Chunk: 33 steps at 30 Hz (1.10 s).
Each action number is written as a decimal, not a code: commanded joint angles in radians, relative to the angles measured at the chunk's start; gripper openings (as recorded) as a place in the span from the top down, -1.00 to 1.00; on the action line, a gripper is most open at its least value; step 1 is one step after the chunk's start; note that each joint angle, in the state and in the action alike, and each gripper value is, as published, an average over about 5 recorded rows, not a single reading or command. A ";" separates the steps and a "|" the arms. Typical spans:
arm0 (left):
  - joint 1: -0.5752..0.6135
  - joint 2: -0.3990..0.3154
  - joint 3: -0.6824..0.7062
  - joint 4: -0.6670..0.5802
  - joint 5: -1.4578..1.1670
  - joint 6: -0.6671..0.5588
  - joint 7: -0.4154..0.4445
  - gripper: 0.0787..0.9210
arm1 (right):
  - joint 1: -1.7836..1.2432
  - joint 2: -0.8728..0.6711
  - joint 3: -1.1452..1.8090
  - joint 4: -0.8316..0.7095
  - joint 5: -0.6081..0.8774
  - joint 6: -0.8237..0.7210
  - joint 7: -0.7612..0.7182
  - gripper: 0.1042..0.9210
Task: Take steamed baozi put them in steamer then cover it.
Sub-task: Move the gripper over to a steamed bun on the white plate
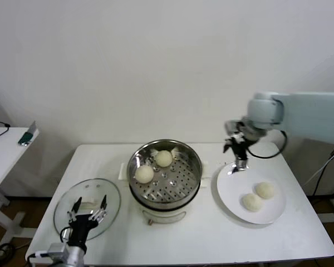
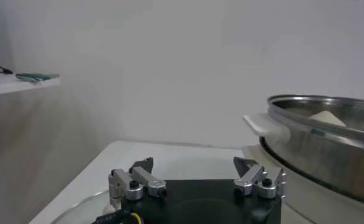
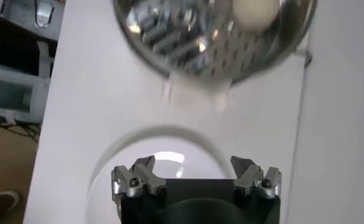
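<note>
We find two baozi [image 1: 153, 166] in the steamer [image 1: 192, 167] and two on the plate [image 1: 234, 197]. The right gripper [image 1: 237, 161] hangs wide open and empty over the plate's far edge; the left gripper [image 1: 89, 209], also spread and empty, waits over the cover [image 1: 64, 204] on the surface [image 1: 211, 239]. We judge a hard pinch could dent the soft dough

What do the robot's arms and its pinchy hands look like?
The right arm is a thick, smooth, pale blue-white tube with a rounded grey-white joint and a black cable looping under the wrist. The right gripper is small, dark and silvery. Up close, the left gripper has a black boxy body, two silver metal fingers with dark tips and black screws, plus a black cable with a yellow band.
</note>
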 commanded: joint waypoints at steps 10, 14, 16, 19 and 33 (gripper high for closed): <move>0.008 -0.011 0.001 0.005 0.014 -0.004 0.000 -0.77 | -0.535 -0.226 0.337 -0.118 -0.332 0.022 0.008 -0.76; 0.012 -0.015 0.001 0.007 0.019 -0.005 -0.001 -0.77 | -0.596 -0.185 0.395 -0.165 -0.346 0.014 0.024 -0.76; 0.014 -0.016 0.000 0.009 0.022 -0.006 -0.001 -0.77 | -0.609 -0.168 0.406 -0.178 -0.348 0.011 0.028 -0.76; 0.016 -0.016 -0.001 0.011 0.024 -0.007 -0.001 -0.77 | -0.622 -0.149 0.417 -0.190 -0.344 0.008 0.037 -0.76; 0.003 -0.011 -0.004 0.023 0.022 -0.004 -0.001 -0.77 | -0.648 -0.118 0.439 -0.194 -0.329 -0.014 0.055 -0.63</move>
